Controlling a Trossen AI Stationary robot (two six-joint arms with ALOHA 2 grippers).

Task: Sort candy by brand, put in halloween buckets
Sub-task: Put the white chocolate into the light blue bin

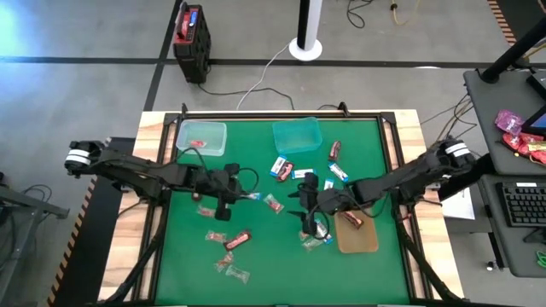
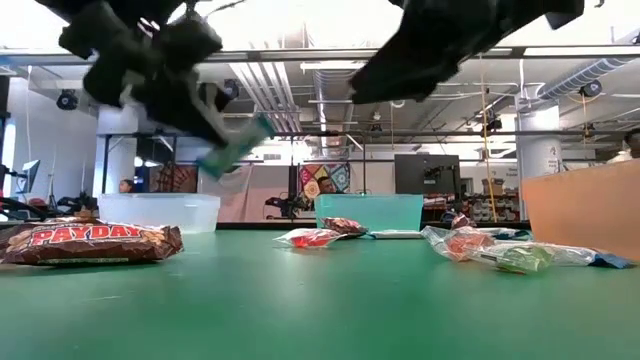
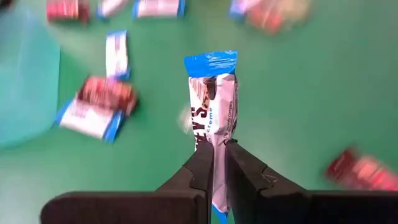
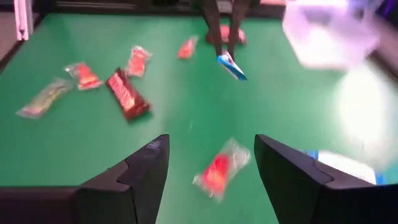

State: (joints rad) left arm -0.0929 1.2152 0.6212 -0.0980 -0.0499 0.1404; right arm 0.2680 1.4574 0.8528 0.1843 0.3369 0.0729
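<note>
- Your left gripper (image 3: 219,144) is clenched on a white-and-blue packet (image 3: 211,99) and holds it lifted above the green mat (image 1: 264,247), left of the middle.
- Your right gripper (image 4: 211,163) is released, jaws wide, over a clear twist (image 4: 219,169) near the amber tray (image 1: 358,239).
- Other candy lies scattered on the mat; the mint box (image 1: 201,137) and the teal box (image 1: 296,135) stand at the far edge.
- Behind the table you see gray floor, cables and a desk with a keyboard (image 1: 522,205).
</note>
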